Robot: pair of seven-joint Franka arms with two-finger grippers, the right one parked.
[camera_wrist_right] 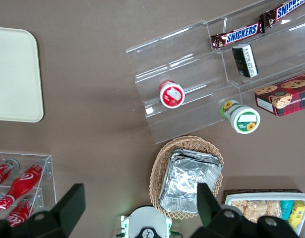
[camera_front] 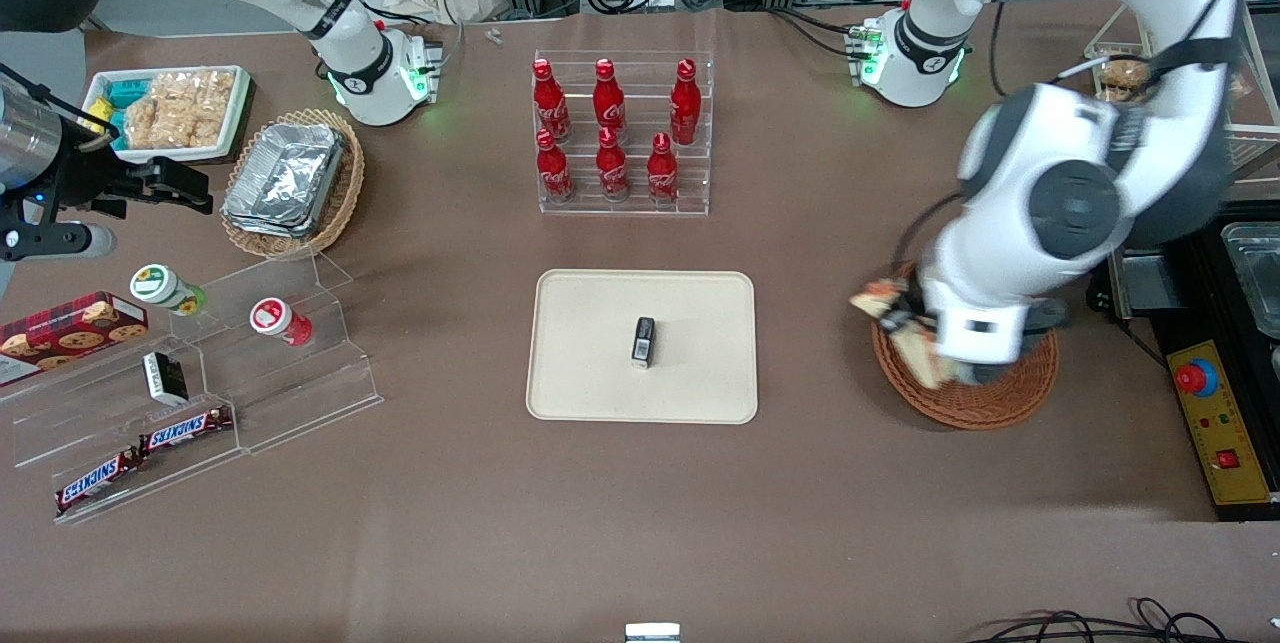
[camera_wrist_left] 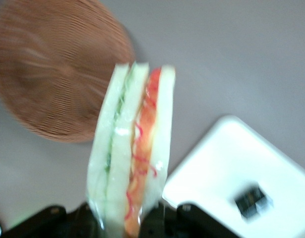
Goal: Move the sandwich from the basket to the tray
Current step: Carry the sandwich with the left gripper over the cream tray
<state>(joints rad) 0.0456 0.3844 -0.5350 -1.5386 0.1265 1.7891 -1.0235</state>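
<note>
My left gripper [camera_wrist_left: 130,220] is shut on the sandwich [camera_wrist_left: 132,144], a wedge of white bread with green and orange-red filling. It holds the wedge in the air, lifted out of the reddish-brown wicker basket [camera_wrist_left: 53,74]. In the front view the sandwich [camera_front: 885,308] sticks out from under the wrist, above the basket's [camera_front: 985,401] rim on the side toward the tray. The gripper [camera_front: 912,331] is mostly hidden there by the arm. The cream tray [camera_front: 600,373] lies flat at the table's middle and also shows in the left wrist view [camera_wrist_left: 226,158].
A small black box [camera_front: 643,341] lies on the tray, also seen in the left wrist view [camera_wrist_left: 251,201]. An acrylic rack of red cola bottles [camera_front: 622,133] stands farther from the camera than the tray. Acrylic steps with snacks [camera_front: 200,363] and a tan basket of foil containers [camera_front: 290,178] are toward the parked arm's end.
</note>
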